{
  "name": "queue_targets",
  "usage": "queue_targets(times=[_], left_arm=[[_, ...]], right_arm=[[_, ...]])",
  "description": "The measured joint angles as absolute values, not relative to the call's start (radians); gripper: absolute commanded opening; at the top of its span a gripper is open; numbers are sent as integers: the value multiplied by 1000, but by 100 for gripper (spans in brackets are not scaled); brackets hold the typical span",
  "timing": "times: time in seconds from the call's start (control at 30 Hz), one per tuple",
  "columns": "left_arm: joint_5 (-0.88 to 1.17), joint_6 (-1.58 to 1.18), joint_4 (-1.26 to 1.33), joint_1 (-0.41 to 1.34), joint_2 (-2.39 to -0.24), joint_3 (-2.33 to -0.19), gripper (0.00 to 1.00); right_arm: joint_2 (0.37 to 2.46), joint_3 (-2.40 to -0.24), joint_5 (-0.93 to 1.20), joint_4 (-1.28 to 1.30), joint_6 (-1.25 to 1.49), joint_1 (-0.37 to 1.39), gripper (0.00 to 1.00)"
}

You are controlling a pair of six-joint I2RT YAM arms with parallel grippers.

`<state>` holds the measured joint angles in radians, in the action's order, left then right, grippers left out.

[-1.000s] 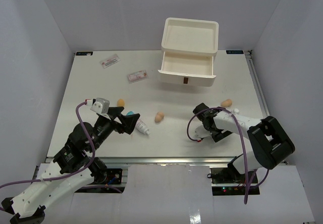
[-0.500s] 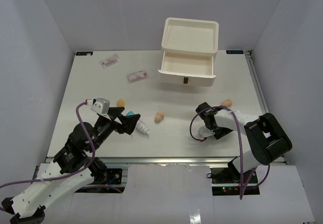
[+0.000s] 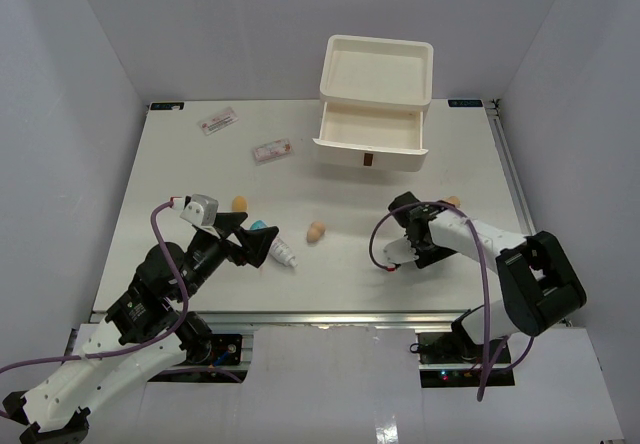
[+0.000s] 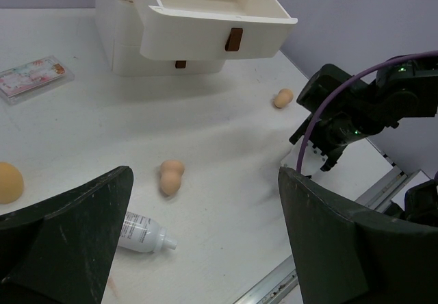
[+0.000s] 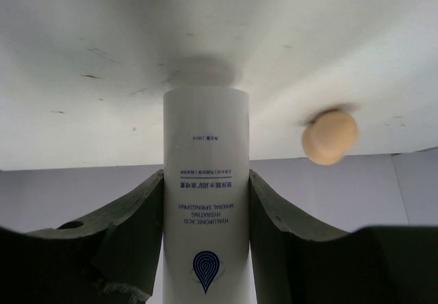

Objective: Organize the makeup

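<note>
My right gripper (image 5: 205, 178) is shut on a white spray bottle (image 5: 205, 129) with blue print, both fingers pressed to its sides, low over the table at right (image 3: 408, 248). A peach sponge (image 5: 330, 135) lies just beyond it (image 3: 451, 202). My left gripper (image 4: 205, 201) stands open and holds nothing, hovering at the near left (image 3: 245, 236). Below it lie a white tube (image 4: 140, 231) and a second peach sponge (image 4: 170, 176). A third sponge (image 3: 239, 203) sits further left. Two flat pink packets (image 3: 217, 121) (image 3: 271, 150) lie at the far left.
The white drawer box (image 3: 377, 99) stands at the back, its top drawer (image 4: 205, 23) pulled out with nothing in it that I can see. Grey walls close in on both sides. A metal rail (image 3: 300, 316) runs along the table's near edge.
The right gripper's jaws have closed from wide open onto the white bottle, and that arm has shifted a little toward the back. The left arm has not moved.
</note>
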<state>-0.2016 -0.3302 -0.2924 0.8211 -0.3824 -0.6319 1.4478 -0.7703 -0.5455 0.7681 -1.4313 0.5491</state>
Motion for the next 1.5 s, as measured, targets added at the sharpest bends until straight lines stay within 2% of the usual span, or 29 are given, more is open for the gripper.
queue_targets(times=[0.3, 0.57, 0.73, 0.93, 1.03, 1.33, 1.5], left_arm=[[-199, -331, -292, 821, -382, -630, 98], [-198, -331, -292, 821, -384, -629, 98], [-199, -331, -292, 821, -386, -629, 98], [-199, -331, -292, 821, -389, -629, 98], [-198, -331, -292, 821, -393, -629, 98], [-197, -331, -292, 821, -426, -629, 98], [-189, -331, -292, 821, -454, -629, 98]], right_arm=[[1387, -1268, 17, 1017, -1311, 537, 19], [1405, -1579, 488, 1171, -1257, 478, 18], [1488, -1737, 692, 1062, -1100, 341, 19], [1591, -1760, 741, 846, -909, 275, 24], [1671, -1791, 738, 765, -854, 277, 31], [1777, -1798, 687, 632, -768, 261, 71], [1776, -1798, 684, 566, -734, 251, 79]])
